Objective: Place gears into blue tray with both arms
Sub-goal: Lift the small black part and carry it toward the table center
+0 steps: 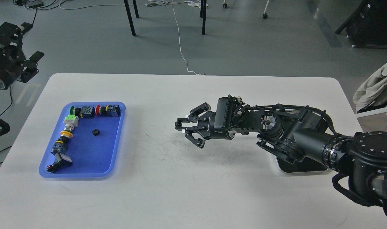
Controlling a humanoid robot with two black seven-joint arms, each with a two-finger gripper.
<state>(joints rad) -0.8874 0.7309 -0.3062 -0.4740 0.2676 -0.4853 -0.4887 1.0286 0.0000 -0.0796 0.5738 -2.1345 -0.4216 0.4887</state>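
A rectangular blue plastic tray (pixel 115 140) with rounded corners and a low rim lies on the white surface (pixel 193 190), toward its left side. One small black toothed gear (pixel 95 132) rests on the tray's floor near the middle. An L-shaped line of colourful push-button switch parts (pixel 69 122) runs along the tray's far rim and down its left side.

The right arm's black claw (pixel 180 125) reaches from the right and hangs above the surface, well to the right of the blue tray, pointing toward it. Its fingers are drawn close around something small and dark at the tips; whether that is a gear cannot be told. Behind this arm, far to the right of the blue tray, only the near edge of a shiny silver metal tray (pixel 303 172) shows beneath the arm's joints.

The left arm's black claw (pixel 20 43) is raised beyond and to the left of the blue tray, off the surface's edge, over the grey floor. Its fingers stand apart and hold nothing.
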